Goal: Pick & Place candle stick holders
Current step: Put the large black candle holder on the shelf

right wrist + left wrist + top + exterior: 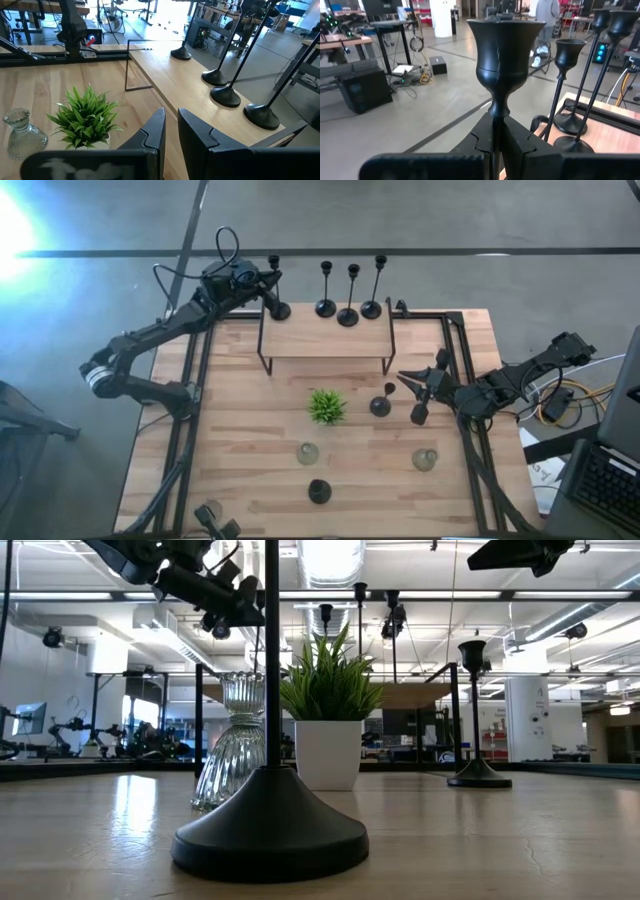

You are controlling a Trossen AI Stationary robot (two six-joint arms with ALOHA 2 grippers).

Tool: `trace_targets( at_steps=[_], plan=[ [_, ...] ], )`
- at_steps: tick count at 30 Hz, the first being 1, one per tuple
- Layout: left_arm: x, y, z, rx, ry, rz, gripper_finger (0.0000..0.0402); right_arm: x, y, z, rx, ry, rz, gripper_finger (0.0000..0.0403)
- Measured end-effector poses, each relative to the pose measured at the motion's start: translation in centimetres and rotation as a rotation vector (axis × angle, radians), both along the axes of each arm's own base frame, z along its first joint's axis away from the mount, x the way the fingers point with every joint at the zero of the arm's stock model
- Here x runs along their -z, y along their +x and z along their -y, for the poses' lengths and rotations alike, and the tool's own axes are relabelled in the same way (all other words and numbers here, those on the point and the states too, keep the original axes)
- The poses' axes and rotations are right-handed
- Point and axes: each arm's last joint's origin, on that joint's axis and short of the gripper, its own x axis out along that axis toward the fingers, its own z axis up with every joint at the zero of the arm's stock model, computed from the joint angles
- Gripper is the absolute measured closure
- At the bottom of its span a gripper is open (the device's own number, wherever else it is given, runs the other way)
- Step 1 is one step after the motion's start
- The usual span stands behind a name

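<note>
The left gripper (496,142) is clamped on a black candle stick holder (504,55), its base on the raised shelf (325,340) overhead. 3 more holders (349,292) stand beside it. The right gripper (170,131), slightly parted and empty, hovers near the plant (87,116).

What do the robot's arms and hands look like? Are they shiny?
Both arms are dark, nearly black and jointed. The left arm has a pale band at its elbow and looping black cables. Each hand, left hand and right hand, has two flat, matte black fingers with notched edges.

open lab: workbenches (350,42), cables (412,77)
</note>
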Motion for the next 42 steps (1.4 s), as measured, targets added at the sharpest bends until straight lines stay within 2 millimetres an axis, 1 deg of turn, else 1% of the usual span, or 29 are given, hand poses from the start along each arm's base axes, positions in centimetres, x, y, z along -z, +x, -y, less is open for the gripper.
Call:
trace_targets(
  at_steps=[4,13,28,31,34,42],
  plan=[
    [0.54,0.00,0.05,0.015,0.025,0.033,0.0384,0.00,0.00,0.00,0.000,0.000,0.000,0.0360],
    [0.39,0.03,0.07,0.028,0.031,0.075,0.0384,0.00,0.00,0.00,0.000,0.000,0.000,0.0360],
    [0.55,0.03,0.06,0.031,0.023,0.061,0.0382,0.00,0.00,0.00,0.000,-0.001,0.000,0.0360],
    [0.56,0.07,0.12,0.056,0.025,0.058,0.0380,0.00,0.00,0.00,0.000,-0.001,0.000,0.0360],
    [0.52,0.10,0.17,0.077,0.026,0.062,0.0370,0.00,0.00,0.00,0.000,-0.001,0.000,0.0360],
    [0.25,0.05,0.18,0.080,0.046,0.078,0.0322,0.00,0.00,0.00,0.000,-0.001,0.000,0.0360]
  ],
)
